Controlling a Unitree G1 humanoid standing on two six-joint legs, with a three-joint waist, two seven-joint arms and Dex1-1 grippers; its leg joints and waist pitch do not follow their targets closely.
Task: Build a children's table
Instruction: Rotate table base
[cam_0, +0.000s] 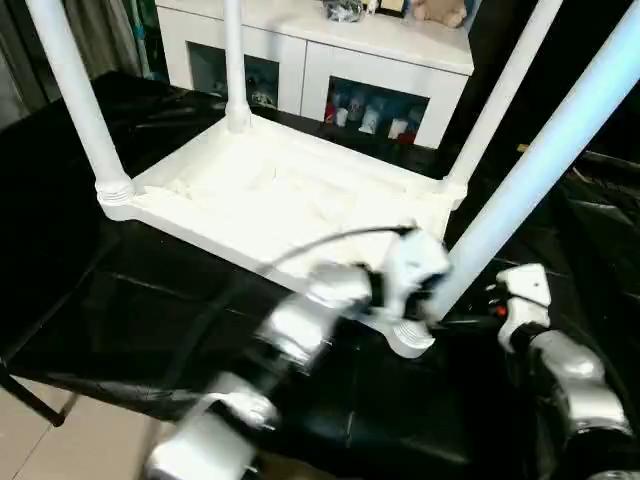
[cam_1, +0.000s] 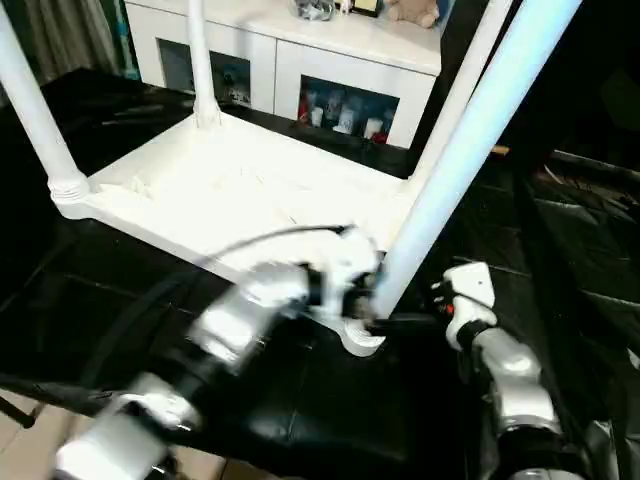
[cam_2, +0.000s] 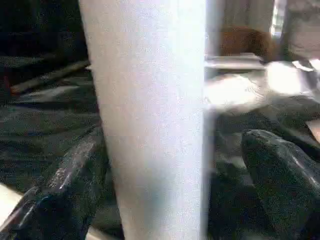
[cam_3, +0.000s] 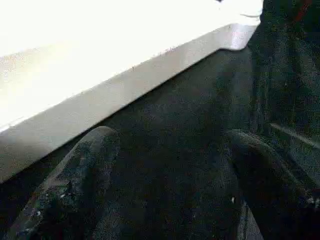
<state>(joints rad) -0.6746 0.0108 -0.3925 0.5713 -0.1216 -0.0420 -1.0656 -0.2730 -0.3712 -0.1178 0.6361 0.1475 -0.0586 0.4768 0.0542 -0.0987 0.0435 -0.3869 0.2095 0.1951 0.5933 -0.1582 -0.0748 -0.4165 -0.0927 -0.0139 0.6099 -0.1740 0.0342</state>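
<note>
White plastic square tabletop (cam_0: 270, 190): lies upside down on the black sheet-covered work surface (cam_0: 120, 290), ribbed underside facing up. Four long white tapered tube legs stand in its round corner sockets: near-left leg (cam_0: 75, 90), far-left leg (cam_0: 233, 60), far-right leg (cam_0: 505, 95), and the near-right leg (cam_0: 545, 160), which leans toward the camera from its socket (cam_0: 410, 340) at the tabletop's nearest corner. Left gripper (cam_2: 165, 165): black fingers spread wide, one on either side of the near-right leg low down near the socket; a gap shows beside one finger (cam_2: 280, 175), so contact cannot be confirmed. Right gripper (cam_3: 165, 170): fingers spread apart with nothing between them, low over the black surface just beside the tabletop's white edge (cam_3: 125, 85), to the right of the near-right socket. White glass-door cabinet (cam_0: 330, 60): stands beyond the tabletop, small items on its shelves and top.
</note>
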